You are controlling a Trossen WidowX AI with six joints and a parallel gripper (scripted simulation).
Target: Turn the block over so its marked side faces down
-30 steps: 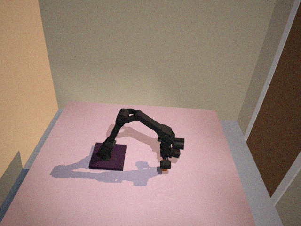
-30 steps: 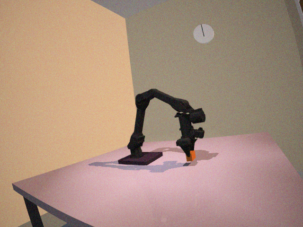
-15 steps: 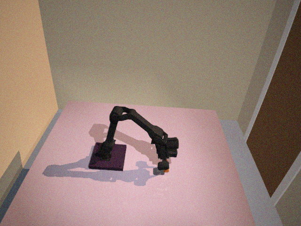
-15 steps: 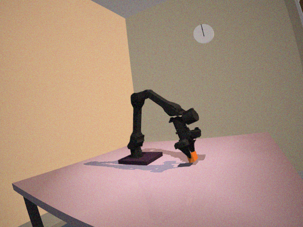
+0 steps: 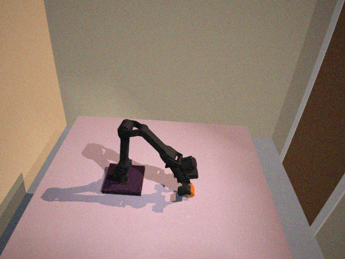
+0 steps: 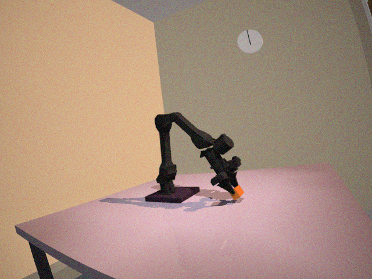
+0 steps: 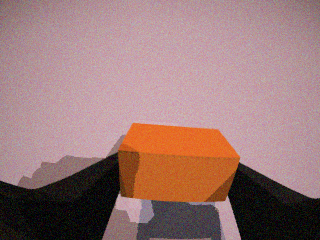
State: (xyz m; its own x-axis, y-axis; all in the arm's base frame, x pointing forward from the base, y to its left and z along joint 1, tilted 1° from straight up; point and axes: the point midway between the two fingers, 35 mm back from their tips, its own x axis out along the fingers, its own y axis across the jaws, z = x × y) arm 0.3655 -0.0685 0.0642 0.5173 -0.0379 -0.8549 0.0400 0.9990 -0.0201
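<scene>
Exterior view: the claw [image 5: 187, 190] [image 6: 235, 189] [image 7: 176, 163] stands partly open, gripping the orange block [image 5: 192, 190] [image 6: 238, 192] [image 7: 179, 170] between its fingertips.

A round white wall clock [image 6: 250, 41] with one black hand hangs on the wall, above and beyond the worktop's far edge.
</scene>
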